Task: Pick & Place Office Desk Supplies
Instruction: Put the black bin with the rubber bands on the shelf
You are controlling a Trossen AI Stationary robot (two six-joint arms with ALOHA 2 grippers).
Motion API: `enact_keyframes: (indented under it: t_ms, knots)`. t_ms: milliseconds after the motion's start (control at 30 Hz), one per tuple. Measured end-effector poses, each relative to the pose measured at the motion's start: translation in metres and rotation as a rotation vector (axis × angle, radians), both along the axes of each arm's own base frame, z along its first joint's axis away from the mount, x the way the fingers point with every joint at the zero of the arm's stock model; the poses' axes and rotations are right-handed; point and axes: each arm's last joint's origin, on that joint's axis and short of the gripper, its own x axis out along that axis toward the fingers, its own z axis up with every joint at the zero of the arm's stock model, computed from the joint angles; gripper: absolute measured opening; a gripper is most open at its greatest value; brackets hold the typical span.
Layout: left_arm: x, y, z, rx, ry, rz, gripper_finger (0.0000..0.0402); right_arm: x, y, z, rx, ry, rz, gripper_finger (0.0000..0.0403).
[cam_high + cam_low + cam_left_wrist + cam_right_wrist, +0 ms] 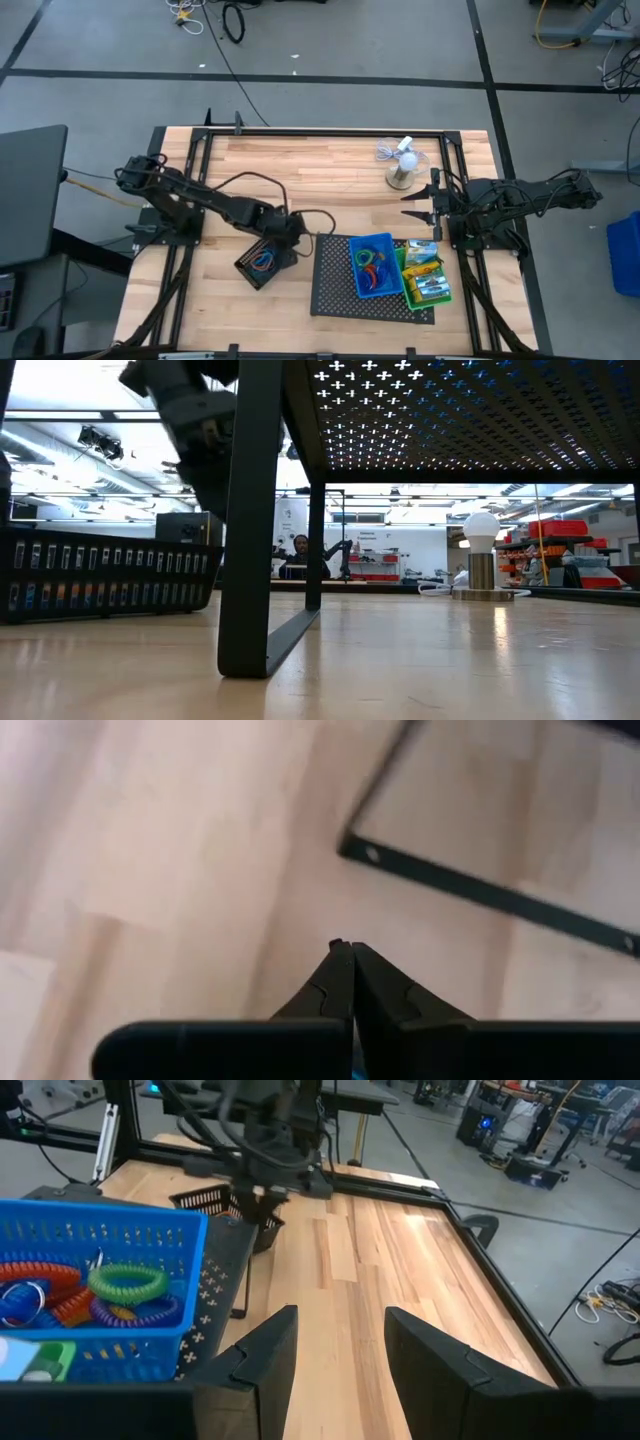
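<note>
Here, at six o'clock, the left gripper [283,238] is seen pinched fully closed, its load unseen, beside the small black plastic bin [262,262] of rubber-band loops [264,262]; the bin could be nudged off-place. The right gripper [335,1342], at three o'clock, is held apart, empty.

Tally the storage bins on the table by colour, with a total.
Blue bin: 1
Green bin: 1
Black bin: 1
Total: 3 bins. The blue and green ones sit on the black mesh tray; the black one sits on the table beside it.
</note>
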Motion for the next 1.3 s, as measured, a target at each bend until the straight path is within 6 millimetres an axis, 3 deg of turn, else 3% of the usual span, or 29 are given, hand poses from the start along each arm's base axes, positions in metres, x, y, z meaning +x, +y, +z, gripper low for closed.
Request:
enact_keyframes:
  t_ms: [200, 400, 533, 833, 1167, 1300]
  knots:
    - [0.002, 0.012, 0.002, 0.113, -0.022, -0.021, 0.0001, 0.0, 0.0, 0.001, -0.001, -0.014, 0.001, 0.016]
    - [-0.011, -0.02, 0.006, 0.097, 0.017, -0.259, 0.0003, 0.0, 0.0, 0.001, 0.001, -0.007, 0.0, 0.016]
    - [-0.029, -0.043, 0.004, 0.074, 0.11, -0.304, 0.002, 0.0, 0.0, 0.0, 0.0, 0.0, 0.0, 0.016]
    - [-0.076, -0.085, 0.019, 0.169, 0.186, -0.368, 0.0096, 0.0, 0.0, 0.0, -0.001, 0.0, -0.002, 0.016]
    - [-0.099, -0.109, 0.016, 0.193, 0.222, -0.414, 0.0203, 0.001, -0.002, 0.006, -0.056, -0.061, -0.045, 0.016]
    - [-0.107, -0.114, 0.012, 0.231, 0.237, -0.437, 0.0227, 0.001, -0.002, 0.006, -0.056, -0.06, -0.045, 0.016]
